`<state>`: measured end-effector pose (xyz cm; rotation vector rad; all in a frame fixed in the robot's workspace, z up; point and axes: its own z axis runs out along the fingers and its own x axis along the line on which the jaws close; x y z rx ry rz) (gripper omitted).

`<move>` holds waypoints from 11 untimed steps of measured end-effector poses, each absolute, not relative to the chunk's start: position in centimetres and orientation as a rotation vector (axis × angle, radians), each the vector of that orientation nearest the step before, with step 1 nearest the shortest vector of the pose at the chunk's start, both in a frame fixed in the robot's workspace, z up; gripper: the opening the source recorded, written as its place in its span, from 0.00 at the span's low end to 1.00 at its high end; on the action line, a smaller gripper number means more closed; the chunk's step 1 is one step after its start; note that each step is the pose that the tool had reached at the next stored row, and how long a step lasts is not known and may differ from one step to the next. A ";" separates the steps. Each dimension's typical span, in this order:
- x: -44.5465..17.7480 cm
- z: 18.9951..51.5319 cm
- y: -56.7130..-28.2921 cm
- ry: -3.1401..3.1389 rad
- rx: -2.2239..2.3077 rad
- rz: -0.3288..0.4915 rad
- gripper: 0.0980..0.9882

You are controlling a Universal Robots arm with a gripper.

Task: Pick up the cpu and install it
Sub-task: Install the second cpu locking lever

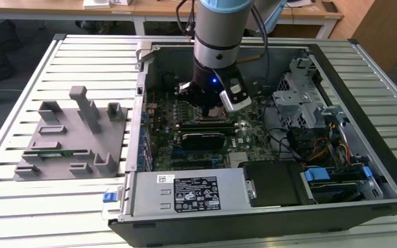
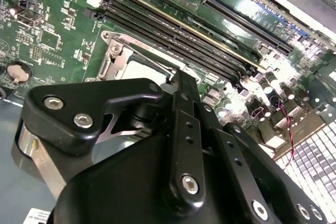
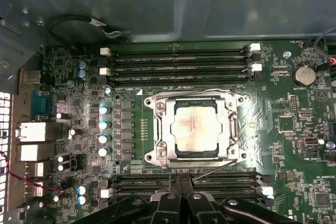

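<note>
Cpu (image 3: 195,129) is sitting flat in the socket frame (image 3: 157,129) near the middle of the motherboard (image 3: 294,129), silvery-white square lid with a faint smudged sheen, thin dark green rim just showing. Looks already seated.

Gripper (image 3: 181,199) is hanging directly above the socket, inside the open computer case (image 1: 364,67). In the first wrist view the black fingers are appearing pressed together with nothing between them, clear of the chip. Not gripping anything as far as I can judge.

Doing this step well, my read: chip needs to be lying level with all four edges inside the frame, no corner riding up. Any contact should be straight down and light, since the pins underneath are probably fragile.

Textures: frame is bright stamped metal with screw heads at the corners. Board is matte green. Long black memory slots (image 3: 178,61) are running along two sides of the socket. Grey fixture plate (image 1: 74,139) is sitting on the slatted table (image 1: 47,201), outside the case.
</note>
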<state>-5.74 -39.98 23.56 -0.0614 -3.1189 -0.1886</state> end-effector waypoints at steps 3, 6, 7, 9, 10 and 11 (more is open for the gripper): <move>-5.8 23.2 -40.0 -3.119 -0.061 -0.193 0.01; -5.9 23.0 -40.1 -3.117 -0.061 -0.211 0.01; -5.9 23.0 -40.2 -3.117 -0.061 -0.217 0.01; -5.9 23.0 -40.4 -3.116 -0.061 -0.224 0.01; -5.9 22.9 -40.5 -3.116 -0.061 -0.227 0.01; -6.0 22.9 -40.5 -3.116 -0.061 -0.228 0.01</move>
